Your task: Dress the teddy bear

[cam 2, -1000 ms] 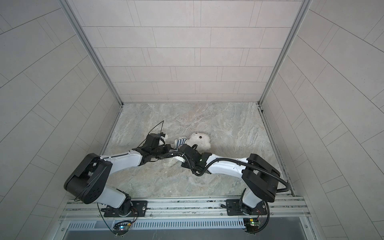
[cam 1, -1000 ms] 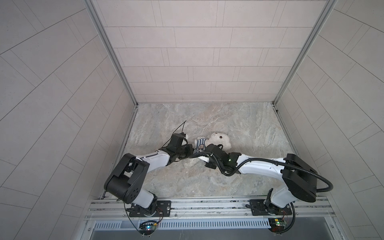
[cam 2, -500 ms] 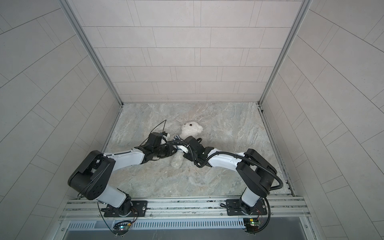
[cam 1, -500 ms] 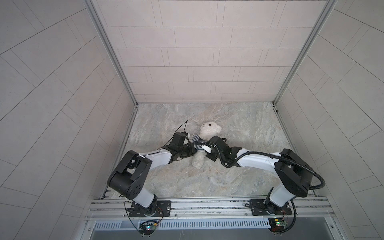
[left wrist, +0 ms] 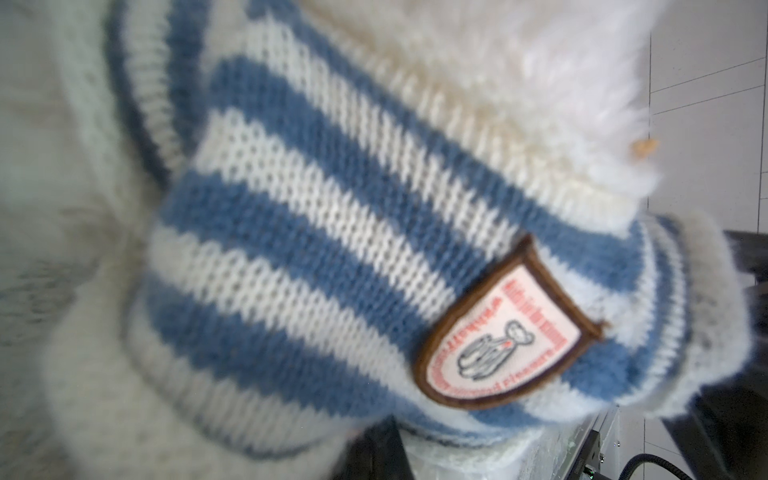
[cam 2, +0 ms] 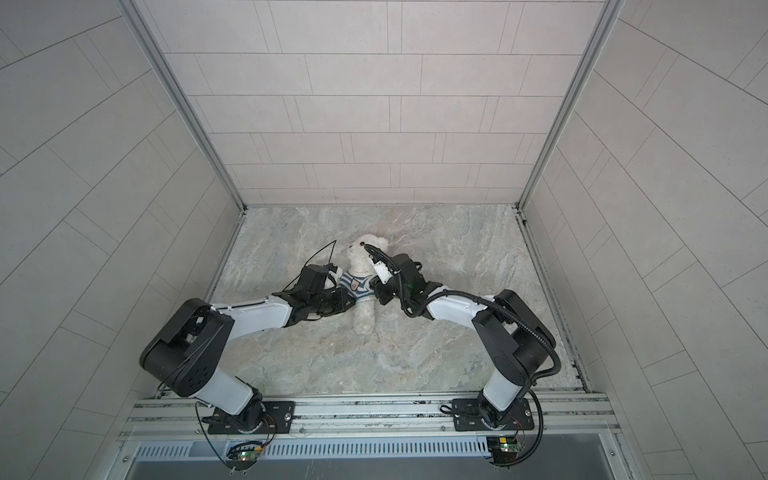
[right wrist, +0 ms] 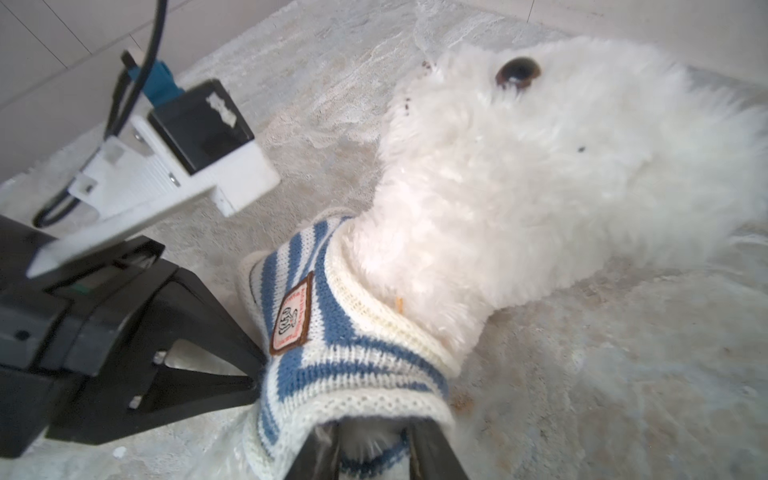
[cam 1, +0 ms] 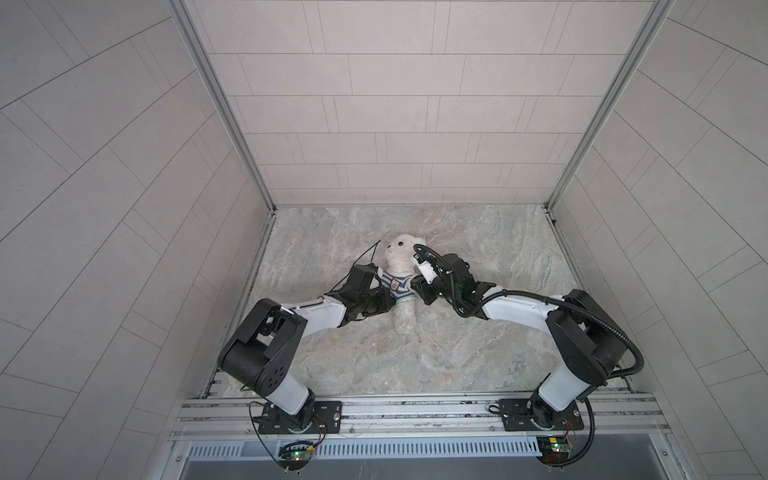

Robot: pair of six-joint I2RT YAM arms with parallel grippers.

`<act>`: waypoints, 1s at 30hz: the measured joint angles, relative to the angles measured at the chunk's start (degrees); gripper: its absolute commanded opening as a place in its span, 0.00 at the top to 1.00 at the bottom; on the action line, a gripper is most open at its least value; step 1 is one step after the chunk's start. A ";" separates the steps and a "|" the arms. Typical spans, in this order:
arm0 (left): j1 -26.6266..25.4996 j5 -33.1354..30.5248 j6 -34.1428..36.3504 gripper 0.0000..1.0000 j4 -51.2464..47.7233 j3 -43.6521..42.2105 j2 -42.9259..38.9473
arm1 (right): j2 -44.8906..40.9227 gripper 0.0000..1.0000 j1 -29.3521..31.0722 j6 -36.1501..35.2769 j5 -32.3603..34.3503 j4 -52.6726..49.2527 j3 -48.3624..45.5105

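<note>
Both top views, teddy bear (cam 1: 401, 254) (cam 2: 365, 254) between jaws

Above the grey aluminium rail (cam 1: 415, 409), your arms: white shells (cam 1: 320, 312), black joints (cam 1: 259, 357) — ribbed black cable (cam 1: 627, 341) on the right.

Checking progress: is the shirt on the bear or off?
On: the shirt wraps the bear around the torso, head out through the collar, a leg bare below the hem. Arms in sleeves: cannot tell.

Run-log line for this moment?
teddy bear: striped shirt on torso | left gripper: shut on shirt | right gripper: at shirt opening, grip unclear
</note>
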 measured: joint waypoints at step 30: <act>0.02 -1.29 -0.02 1.00 1.55 -1.05 0.26 | 9.73 0.96 -0.13 10.97 -5.05 2.62 6.54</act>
